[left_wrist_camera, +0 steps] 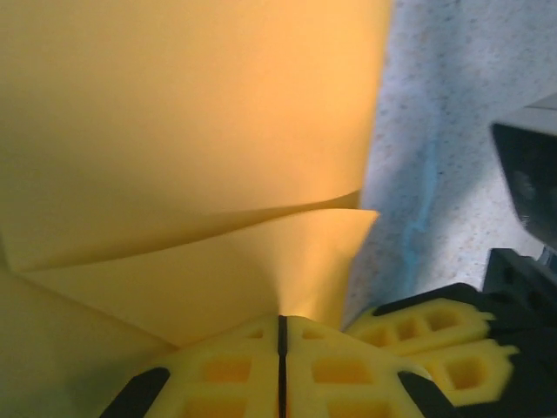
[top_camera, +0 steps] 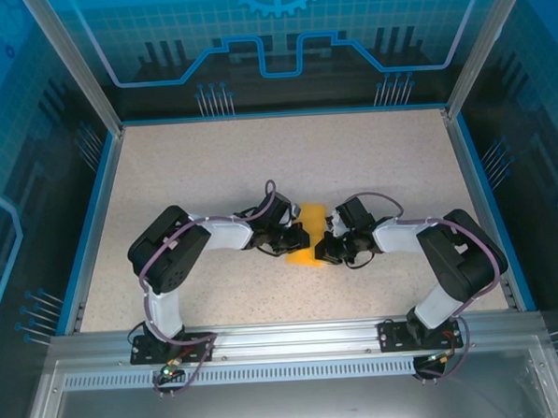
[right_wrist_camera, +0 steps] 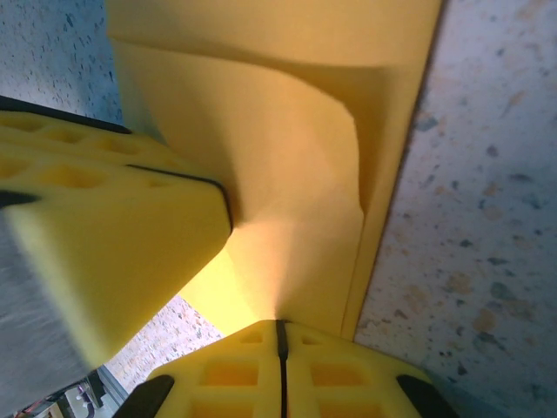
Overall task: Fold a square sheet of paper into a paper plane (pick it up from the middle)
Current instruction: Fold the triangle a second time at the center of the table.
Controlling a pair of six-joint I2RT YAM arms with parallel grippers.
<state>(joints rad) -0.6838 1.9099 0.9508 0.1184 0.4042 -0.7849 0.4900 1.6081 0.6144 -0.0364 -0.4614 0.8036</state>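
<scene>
Top external view: two arms reach inward from the near edge of the speckled bench [top_camera: 211,166] and meet at its middle, with the orange-yellow paper sheet [top_camera: 311,214] between them. The left tool [top_camera: 297,240] meets the sheet's left side and the right tool [top_camera: 331,248] its right side, the two tools just beside each other.

Left wrist view: the left tool's two yellow foam pads [left_wrist_camera: 226,370] are pressed together along a thin dark seam, and a pinched ridge of paper rises from that seam. The tool is narrow, clamped on the sheet. Above the pinch a folded flap overlaps a lower layer, its edge running across the picture. The right tool's pads [left_wrist_camera: 426,326] sit at lower right, just beside the sheet's edge, with bare bench beyond.

Right wrist view: the right tool's pads [right_wrist_camera: 226,374] are likewise closed on the paper, which fans upward from the seam in curved layers. A pad of the left tool [right_wrist_camera: 113,235] presses in from the left against the same fold. Whether the sheet's far edge rests on the bench cannot be told.
</scene>
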